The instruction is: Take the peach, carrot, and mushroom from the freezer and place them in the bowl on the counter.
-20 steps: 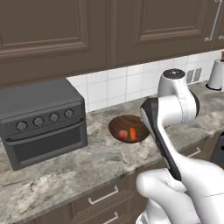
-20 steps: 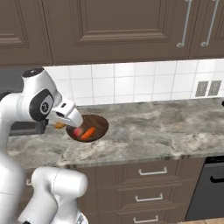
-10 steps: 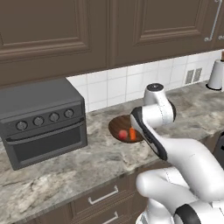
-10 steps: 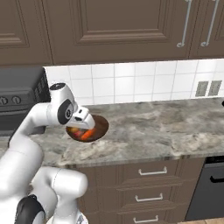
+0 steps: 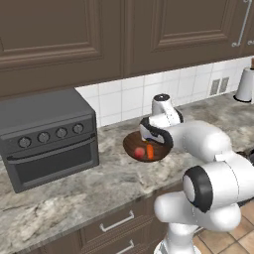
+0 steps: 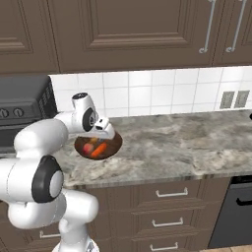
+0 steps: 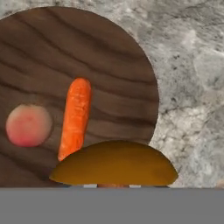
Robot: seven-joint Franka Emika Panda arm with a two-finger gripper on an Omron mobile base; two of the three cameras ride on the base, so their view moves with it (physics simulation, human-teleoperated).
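The dark wooden bowl (image 5: 130, 141) (image 6: 116, 144) (image 7: 65, 48) sits on the marbled counter (image 5: 74, 188) (image 6: 172, 147) (image 7: 192, 65). Inside it lie the red-orange peach (image 5: 139, 152) (image 6: 87, 147) (image 7: 28, 124) and the carrot (image 5: 150, 151) (image 6: 99, 149) (image 7: 75, 116), side by side. My gripper (image 5: 151, 138) (image 6: 106, 131) hangs just above the bowl's rim, shut on the mushroom (image 7: 113, 168). Its brown cap fills the bottom of the hand view and hides the fingertips. The freezer is out of view.
A dark toaster oven (image 5: 47, 134) (image 6: 22, 106) stands on the counter left of the bowl. A white container (image 5: 244, 84) sits at the far right by the tiled wall. Brown cabinets hang overhead, and drawers with silver handles (image 6: 170, 193) run below.
The arm has stretched forward and down, carrying the hand from above the counter to just over the bowl. The gripper stayed shut. Peach and carrot have not moved.
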